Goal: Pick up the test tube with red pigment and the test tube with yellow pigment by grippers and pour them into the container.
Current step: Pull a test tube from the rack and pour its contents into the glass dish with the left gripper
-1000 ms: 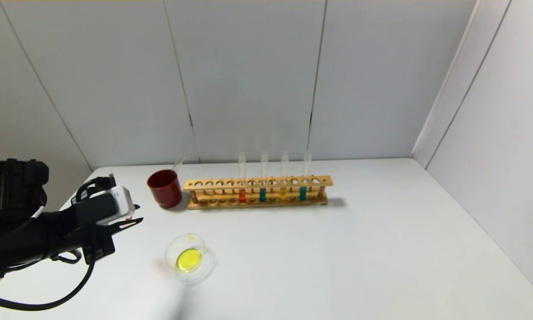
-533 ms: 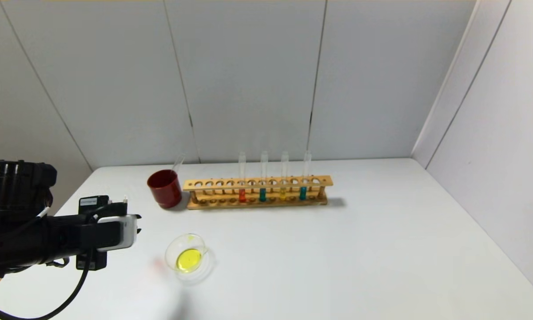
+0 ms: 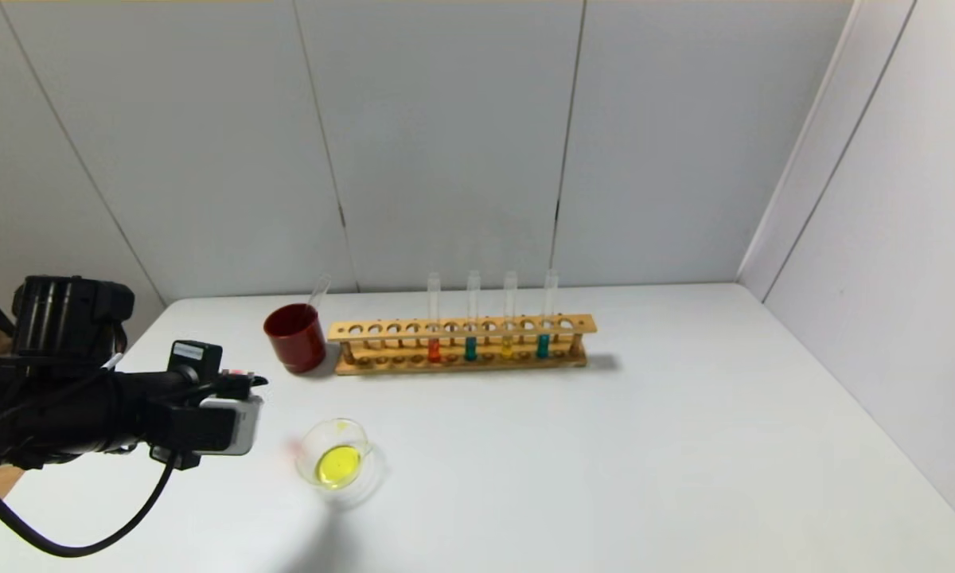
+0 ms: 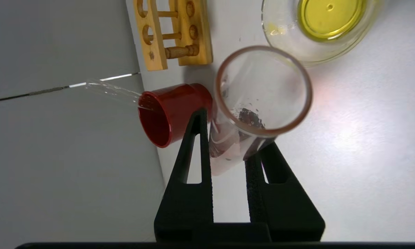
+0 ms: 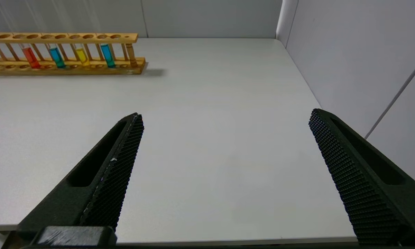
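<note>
My left gripper point(image 3: 248, 383) point(image 4: 230, 133) hangs over the table's left side, just left of the container point(image 3: 338, 461). It is shut on the test tube with red pigment point(image 4: 259, 103), a clear tube tilted with its red-tinted mouth towards the wrist camera and pink liquid showing between the fingers. The container is a low glass dish holding yellow liquid, also in the left wrist view point(image 4: 283, 38). A second red tube point(image 3: 434, 348) and a yellow tube point(image 3: 507, 346) stand in the wooden rack point(image 3: 461, 328). My right gripper point(image 5: 224, 138) is open and empty above the table's near right part.
A dark red cup point(image 3: 295, 337) with an empty tube point(image 3: 318, 290) leaning in it stands left of the rack. Two teal tubes point(image 3: 470, 348) point(image 3: 543, 345) also stand in the rack. Grey walls close the back and the right side.
My left gripper has rolled at the wrist and come down a little, still holding the tube. The rack, the cup and the container have not moved.
</note>
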Motion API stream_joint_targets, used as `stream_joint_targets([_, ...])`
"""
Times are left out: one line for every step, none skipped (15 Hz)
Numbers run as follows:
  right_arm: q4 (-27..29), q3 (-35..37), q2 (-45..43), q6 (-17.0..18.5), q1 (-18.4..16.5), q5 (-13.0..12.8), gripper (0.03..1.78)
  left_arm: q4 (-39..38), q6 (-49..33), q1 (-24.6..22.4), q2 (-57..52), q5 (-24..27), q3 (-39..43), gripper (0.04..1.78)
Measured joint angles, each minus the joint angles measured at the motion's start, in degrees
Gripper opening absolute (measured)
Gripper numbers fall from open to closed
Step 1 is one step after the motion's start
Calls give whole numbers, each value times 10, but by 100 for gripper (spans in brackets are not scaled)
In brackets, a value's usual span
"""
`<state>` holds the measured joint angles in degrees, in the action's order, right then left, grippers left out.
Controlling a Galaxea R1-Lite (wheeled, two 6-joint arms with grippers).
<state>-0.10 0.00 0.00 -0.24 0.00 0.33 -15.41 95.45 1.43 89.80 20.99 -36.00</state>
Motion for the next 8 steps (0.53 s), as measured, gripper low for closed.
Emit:
stream_joint_targets([0,0,0,0,0,0,175,5,22,0,5,-1,-6,32])
stream_joint_targets([0,0,0,0,0,0,175,11,38,1,9,-1,-9,32])
stream_joint_targets([0,0,0,0,0,0,175,16,51,1,14,-2,-11,32])
stream_joint_targets([0,0,0,0,0,0,175,25,67,1,18,-4,-13,32])
stream_joint_targets([0,0,0,0,0,0,175,28,79,1,22,-6,-16,32])
stream_joint_targets([0,0,0,0,0,0,175,31,96,1,27,-11,-21,32])
stream_joint_targets([0,0,0,0,0,0,175,33,115,3,31,-15,-28,32])
stream_joint_targets([0,0,0,0,0,0,175,37,131,3,38,-17,-34,32])
